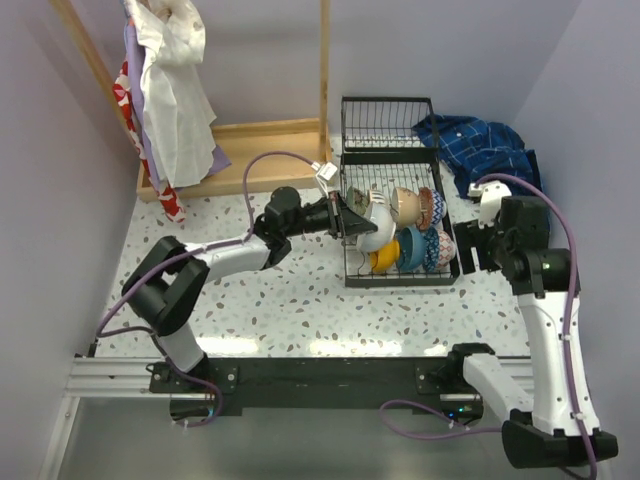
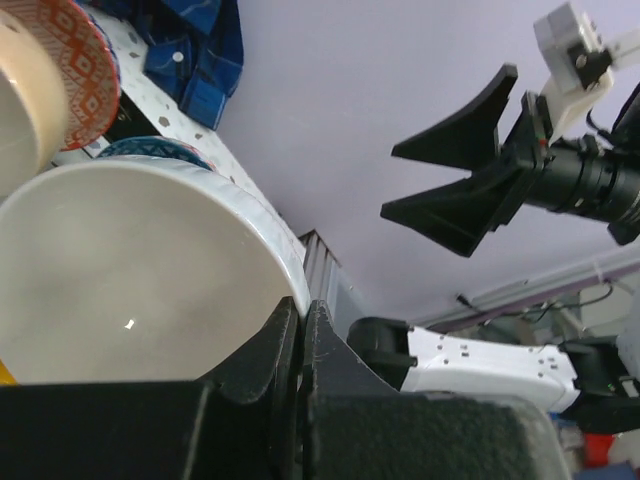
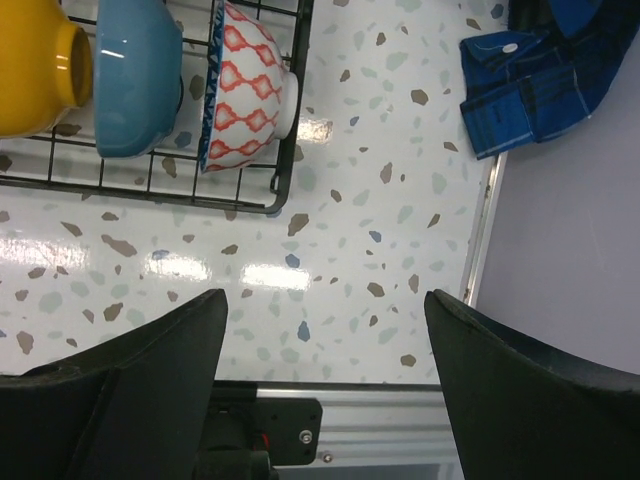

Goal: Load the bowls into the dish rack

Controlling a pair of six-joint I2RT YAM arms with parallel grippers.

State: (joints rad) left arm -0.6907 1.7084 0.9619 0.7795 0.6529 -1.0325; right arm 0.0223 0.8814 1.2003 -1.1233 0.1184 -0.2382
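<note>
Bowls [image 1: 418,228] fill the dish rack [image 1: 386,120]; left hand [image 2: 303,318] pinches white bowl [image 2: 130,270].

No word, number, brand or sign can be read anywhere. The bowls [image 1: 412,228] in the dish rack [image 1: 386,101] carry only decoration: the red-orange bowl [image 3: 245,90] has a diamond pattern, and the pale bowl [image 2: 130,280] is plain inside. The blue plaid cloth [image 1: 480,145] at the counter's far right corner shows checks and no lettering.
</note>
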